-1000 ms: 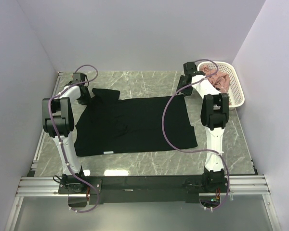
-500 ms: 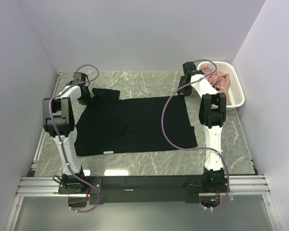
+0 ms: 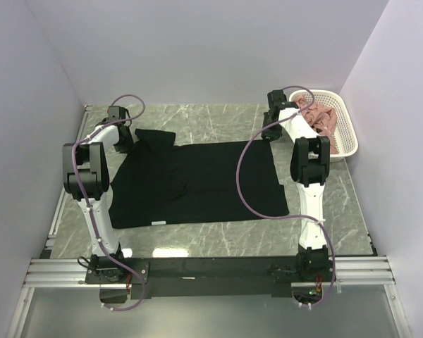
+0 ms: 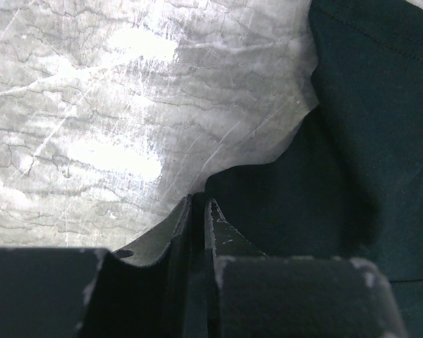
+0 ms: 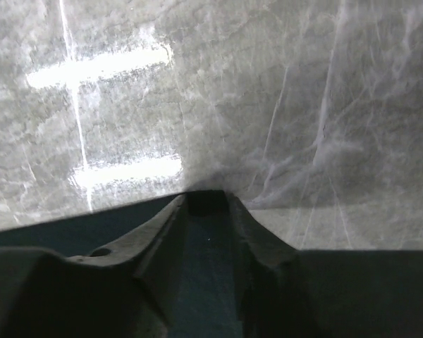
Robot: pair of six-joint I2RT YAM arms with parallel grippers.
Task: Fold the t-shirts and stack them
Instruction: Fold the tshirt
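The black t-shirt (image 3: 197, 179) lies spread flat on the marble table. My left gripper (image 3: 125, 141) sits low at its far left corner by the sleeve. In the left wrist view its jaws (image 4: 198, 204) are pressed together on the shirt's edge (image 4: 366, 105). My right gripper (image 3: 268, 132) is down at the shirt's far right corner. In the right wrist view it (image 5: 206, 197) stands open, a gap between the fingers, and dark cloth (image 5: 35, 238) runs between them. Pink t-shirts (image 3: 319, 116) are bunched in the basket.
A white lattice basket (image 3: 349, 134) stands at the back right corner, just right of my right arm. Grey walls close in the table on three sides. Purple cables loop from both arms, the right one hanging over the shirt.
My right gripper's jaws have narrowed around the shirt's far right corner, and its wrist has shifted slightly left. The left arm and the shirt have not moved.
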